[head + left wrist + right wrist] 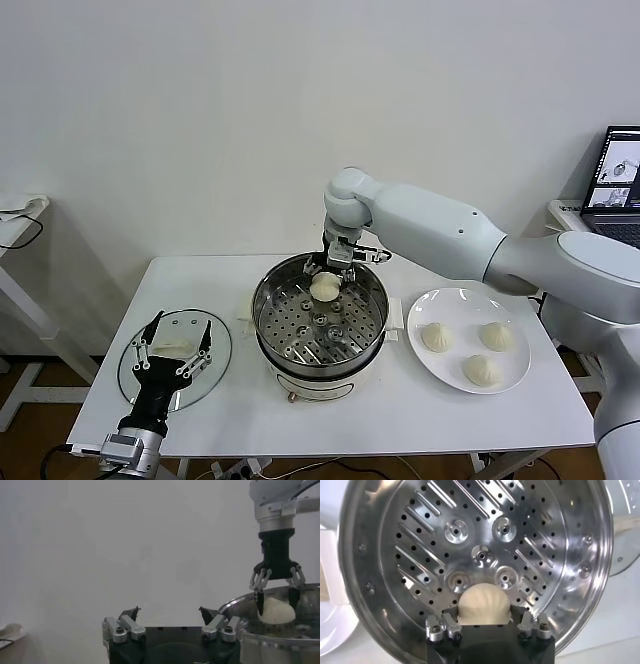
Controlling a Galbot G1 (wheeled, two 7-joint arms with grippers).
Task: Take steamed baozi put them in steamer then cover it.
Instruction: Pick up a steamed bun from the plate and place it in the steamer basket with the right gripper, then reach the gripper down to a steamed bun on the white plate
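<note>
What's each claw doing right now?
Left claw: open, empty, over the cover.
Right claw: shut on a baozi above the steamer.

You had no readable text, label, brand, number or sign in any of the three views. The only candidate was the laptop screen [622, 167] at the far right edge of the head view, and what it displayed was too small to make out. The steamer [319, 315] showed no marking you could read.
</note>
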